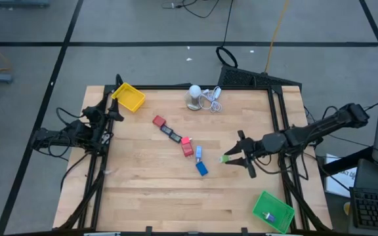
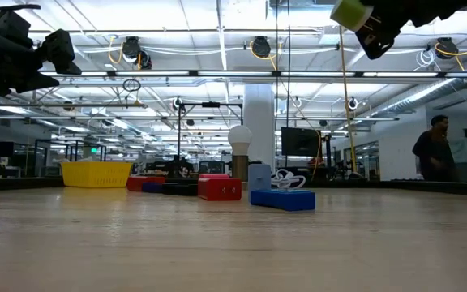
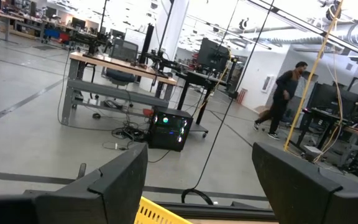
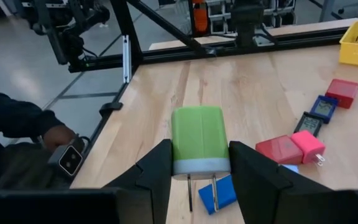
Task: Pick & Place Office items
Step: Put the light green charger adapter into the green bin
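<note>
My right gripper (image 1: pixel 236 156) hangs over the table's right half, shut on a green block (image 4: pixel 197 138) with a white end and two metal prongs. The block also shows in the high view as a green block (image 1: pixel 225 158) and at the top of the low view (image 2: pixel 349 12). Left of it on the wood lie a red block (image 1: pixel 158 120), two dark flat rectangles (image 1: pixel 170 133), a red and pink pair (image 1: pixel 187 146) and two blue blocks (image 1: pixel 201 164). My left gripper (image 1: pixel 113 110) waits open at the left edge, beside the yellow tray (image 1: pixel 130 97). My right gripper pinches the green block between its two fingers (image 4: pixel 157 167), one on each long side, next to the white pronged end (image 4: pixel 201 167). The fingers reach toward the table's left side. The block is lifted clear of the table, its prongs pointing back toward the wrist.
A green tray (image 1: pixel 273 211) sits at the near right corner. A white round object with coiled cable (image 1: pixel 201 97) stands near the far edge. Black frame rails (image 1: pixel 277 118) border the table. A person's hand and dark sleeve (image 4: pixel 23 127) show beyond the table's near edge.
</note>
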Controlling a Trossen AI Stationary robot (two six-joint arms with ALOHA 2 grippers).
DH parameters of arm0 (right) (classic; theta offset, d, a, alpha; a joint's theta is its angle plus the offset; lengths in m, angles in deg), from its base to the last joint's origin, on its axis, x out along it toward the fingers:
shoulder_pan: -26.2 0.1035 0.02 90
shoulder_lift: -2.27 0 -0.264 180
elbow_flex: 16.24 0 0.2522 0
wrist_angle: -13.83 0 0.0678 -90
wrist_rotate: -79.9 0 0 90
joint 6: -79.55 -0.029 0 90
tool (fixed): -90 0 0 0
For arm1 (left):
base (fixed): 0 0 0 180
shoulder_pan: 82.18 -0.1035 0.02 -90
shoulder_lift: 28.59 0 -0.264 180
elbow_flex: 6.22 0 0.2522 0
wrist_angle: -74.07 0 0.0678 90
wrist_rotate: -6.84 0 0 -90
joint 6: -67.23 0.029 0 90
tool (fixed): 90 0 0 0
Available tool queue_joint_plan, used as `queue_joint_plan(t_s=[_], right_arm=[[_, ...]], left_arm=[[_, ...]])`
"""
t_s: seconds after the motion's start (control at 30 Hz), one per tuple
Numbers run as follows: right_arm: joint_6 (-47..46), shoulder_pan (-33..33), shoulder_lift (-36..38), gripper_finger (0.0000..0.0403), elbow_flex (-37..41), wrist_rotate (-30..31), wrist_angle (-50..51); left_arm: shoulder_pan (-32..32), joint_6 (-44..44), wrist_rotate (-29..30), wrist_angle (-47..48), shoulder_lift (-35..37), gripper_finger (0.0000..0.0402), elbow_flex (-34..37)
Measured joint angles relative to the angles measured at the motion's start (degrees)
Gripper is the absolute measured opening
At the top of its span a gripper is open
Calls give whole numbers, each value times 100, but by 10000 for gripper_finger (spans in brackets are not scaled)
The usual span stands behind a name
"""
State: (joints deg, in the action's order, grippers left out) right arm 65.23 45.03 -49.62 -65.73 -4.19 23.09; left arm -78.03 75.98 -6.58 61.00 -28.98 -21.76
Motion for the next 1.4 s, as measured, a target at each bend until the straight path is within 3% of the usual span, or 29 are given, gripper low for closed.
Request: queue_joint_plan(t_s=[0.63, 0.87, 1.2, 1.4], right_arm=[[154, -11, 762, 130, 8, 195, 977], [-30, -11, 1032, 130, 481, 345, 836], [-693, 0, 1140, 130, 1543, 449, -488], [-897, 2, 1140, 130, 1663, 439, -567]], left_arm=[[-1, 0, 0, 1, 0, 294, 0], [-1, 0, 0, 0, 0, 294, 0], [1, 0, 0, 0, 1, 294, -1], [0, 0, 0, 1, 2, 294, 0]])
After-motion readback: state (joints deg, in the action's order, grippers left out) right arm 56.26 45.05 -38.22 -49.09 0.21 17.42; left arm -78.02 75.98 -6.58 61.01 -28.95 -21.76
